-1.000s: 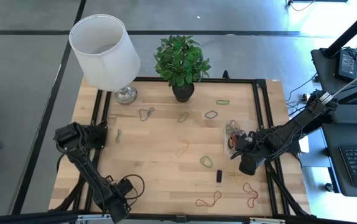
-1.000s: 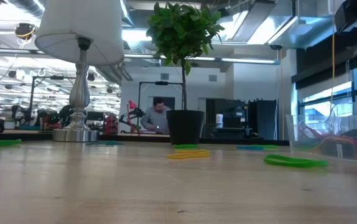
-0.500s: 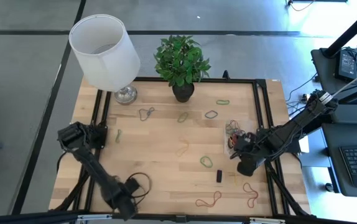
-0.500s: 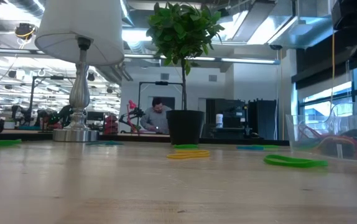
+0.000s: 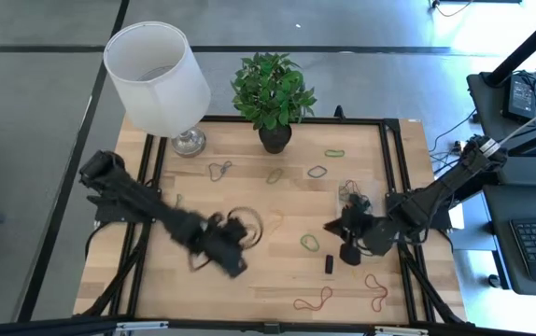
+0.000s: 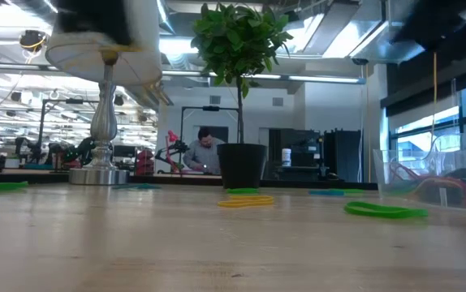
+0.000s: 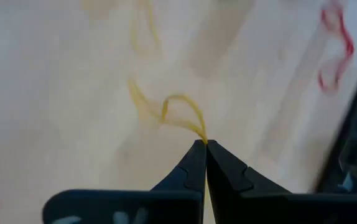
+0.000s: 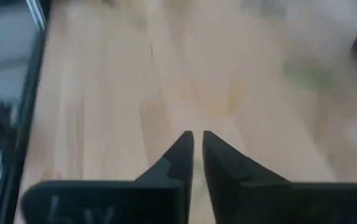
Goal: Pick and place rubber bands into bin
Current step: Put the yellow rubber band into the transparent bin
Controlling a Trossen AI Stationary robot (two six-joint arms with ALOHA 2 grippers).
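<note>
the left gripper, at the table's near edge a second ago, now sits out over the middle with its fingers pinched together on a yellow rubber band, so one more band looks ready to carry to the bin at the right, which already holds several. the right gripper has slid inward from beside the bin, fingers a sliver apart and empty. only the left wrist view shows that pinch; the high view blurs it.
</note>
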